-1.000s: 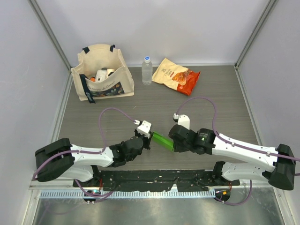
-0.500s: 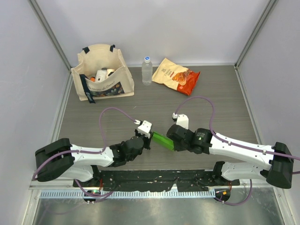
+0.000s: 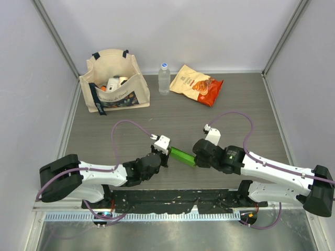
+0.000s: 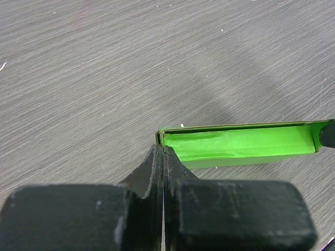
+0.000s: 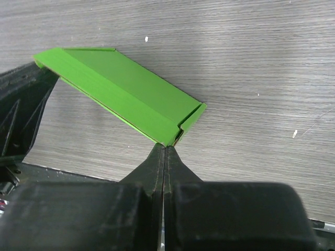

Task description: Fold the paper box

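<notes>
From my seat I see the paper box [image 3: 182, 156] strung between the two claws, the left claw [image 3: 167, 152] at one end and the right claw [image 3: 196, 160] at the other. It is thin bright green card, matte and smooth, folded into a long narrow shape with sharp creases. From the left wrist, the box [image 4: 241, 147] starts right at the claw's tips and runs off to the claw's right. There it looks like a shallow trough, its inside face towards me and a pale brownish raw edge along the rim. The left claw [image 4: 163, 151] has its black fingers pressed flat together, and the card's end wall goes into the seam between them, so I read it as pinching that end. From the right wrist, the box [image 5: 125, 99] leaves the tips and stretches ahead and to the claw's left. It shows a flat panel, one lengthwise crease and a small upturned flap at the near corner. The right claw [image 5: 165, 149] is fully closed as well, its tips meeting on that near corner of the card. The long axis runs straight from one claw to the other, the right claw's end a little nearer the arm bases. Beneath lies the table [image 3: 235, 104], grey-brown with a fine brushed grain.
</notes>
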Motion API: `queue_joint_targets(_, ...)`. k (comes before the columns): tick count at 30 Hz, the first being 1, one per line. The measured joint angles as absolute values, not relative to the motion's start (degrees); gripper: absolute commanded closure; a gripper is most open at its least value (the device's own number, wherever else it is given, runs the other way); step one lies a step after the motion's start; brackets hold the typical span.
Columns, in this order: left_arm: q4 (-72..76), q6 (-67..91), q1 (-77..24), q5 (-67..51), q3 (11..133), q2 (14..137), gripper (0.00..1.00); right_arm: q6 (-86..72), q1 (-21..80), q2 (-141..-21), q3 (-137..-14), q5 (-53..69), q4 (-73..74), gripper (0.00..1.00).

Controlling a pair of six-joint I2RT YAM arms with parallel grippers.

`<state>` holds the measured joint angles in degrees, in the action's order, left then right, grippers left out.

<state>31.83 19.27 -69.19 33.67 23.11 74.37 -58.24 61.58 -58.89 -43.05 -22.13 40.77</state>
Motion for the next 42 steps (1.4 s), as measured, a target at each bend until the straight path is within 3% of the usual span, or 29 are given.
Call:
queue_joint_targets(27, 31.7, 19.5, -69.6, 35.4, 23.1, 74.5, 0.99, -50.6, 64.4, -60.0, -37.7, -27.9, 32.2, 0.99)
queue_joint_targets(29, 30.9, 19.6, -69.6, 35.3, 23.1, 73.8, 0.93, -49.5, 64.8, -60.0, -37.7, -28.8, 31.6, 0.99)
queue_joint_targets(32, 27.9, 20.7, -69.6, 34.2, 22.2, 70.4, 0.68, -48.5, 64.8, -60.0, -37.5, -29.4, 30.8, 0.99)
queue_joint_targets(35, 24.3, 21.7, -69.7, 32.0, 21.3, 64.2, 0.51, -47.3, 64.8, -60.0, -37.4, -29.5, 30.3, 0.99)
queue_joint_targets(42, 15.9, 25.3, -69.3, 30.2, 20.8, 48.0, 0.37, -45.7, 64.8, -61.6, -37.4, -30.1, 27.5, 0.99)
